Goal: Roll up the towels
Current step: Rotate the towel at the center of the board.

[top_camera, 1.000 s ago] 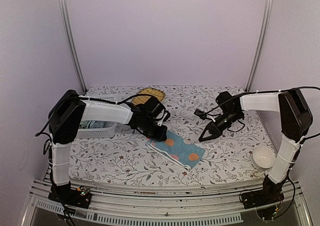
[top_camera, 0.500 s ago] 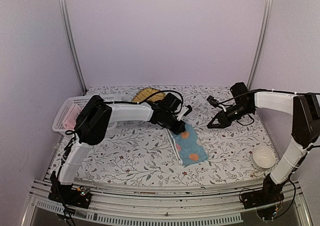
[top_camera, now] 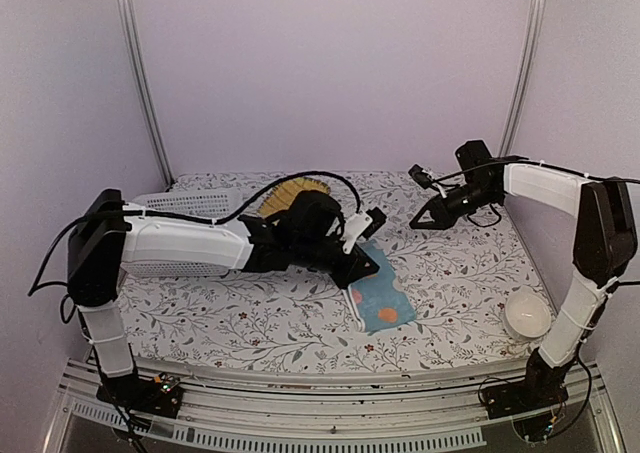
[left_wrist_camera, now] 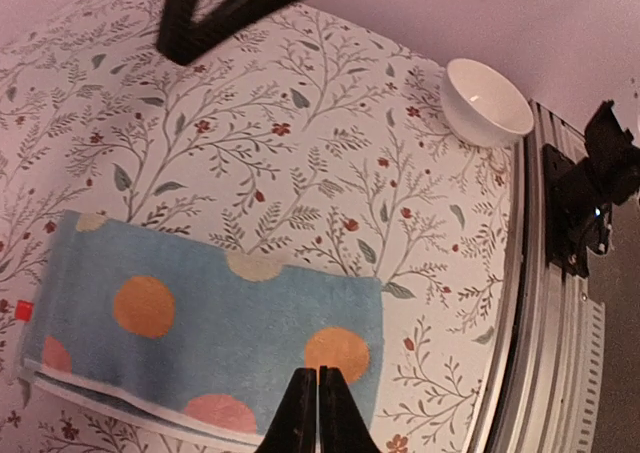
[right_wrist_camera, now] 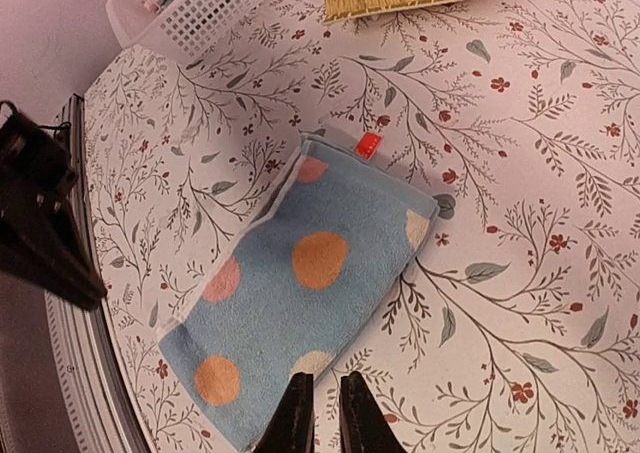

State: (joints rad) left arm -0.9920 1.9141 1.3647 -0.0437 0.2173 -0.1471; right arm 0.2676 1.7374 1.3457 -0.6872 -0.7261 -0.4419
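**yam_op:** Floral tablecloth [top_camera: 250,313], lilac walls [top_camera: 330,73], the usual. The printed towel [top_camera: 380,298] lies flat mid-table, with its long axis running far-left to near-right. My left gripper [left_wrist_camera: 309,401] sits right over the towel's left long edge. Its fingers are pinched together and I see no cloth between them.

**tk_42:** And the other arm?

**yam_op:** The right gripper [top_camera: 422,217] hangs well apart at the far right, nearly closed and empty. So left is way nearer. I reckon a roll has to start at a short end and travel along that axis, not from the side.
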